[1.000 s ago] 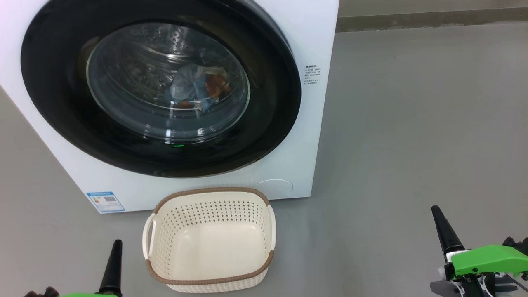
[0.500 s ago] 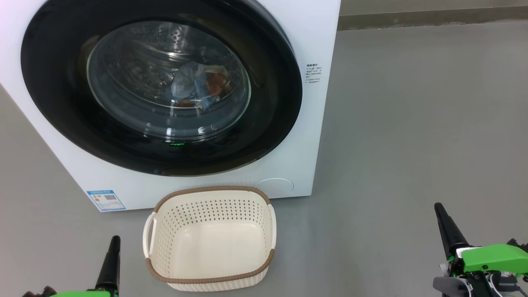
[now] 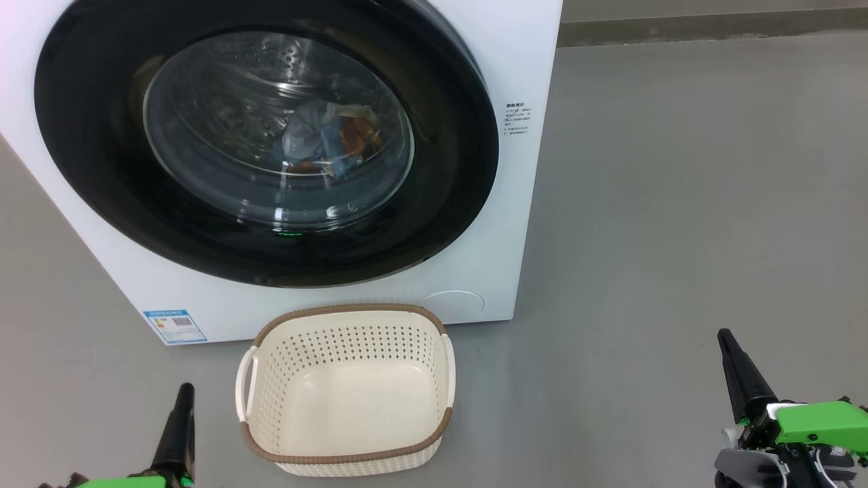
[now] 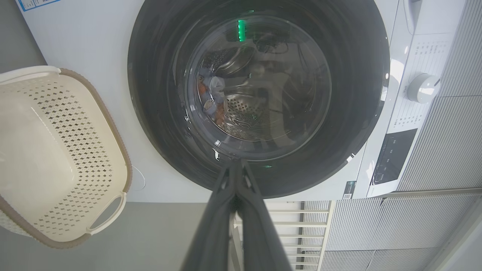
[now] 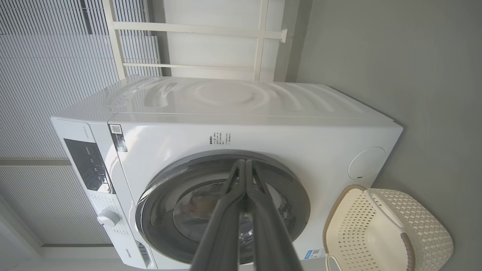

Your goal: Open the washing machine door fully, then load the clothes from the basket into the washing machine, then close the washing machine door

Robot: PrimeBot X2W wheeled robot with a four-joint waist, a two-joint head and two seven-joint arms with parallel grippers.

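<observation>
Clothes [image 3: 325, 139] lie inside the washing machine [image 3: 515, 224], behind its shut door [image 3: 441, 169]; the basket [image 3: 346, 339] stands empty on the floor [image 3: 678, 203] just before it. Left fingers [image 4: 224, 203] and right fingers [image 5: 231, 203] are pressed together, holding nothing, hardly moved since a second ago.

Left gripper [image 3: 184, 398] low at lower left of head view, fingers pointing up, pressed together, empty. Right gripper [image 3: 728, 342] at lower right, fingers leaning up-left, pressed together, empty. Green wrist housing [image 3: 817, 420] behind right fingers. Grippers well apart.
</observation>
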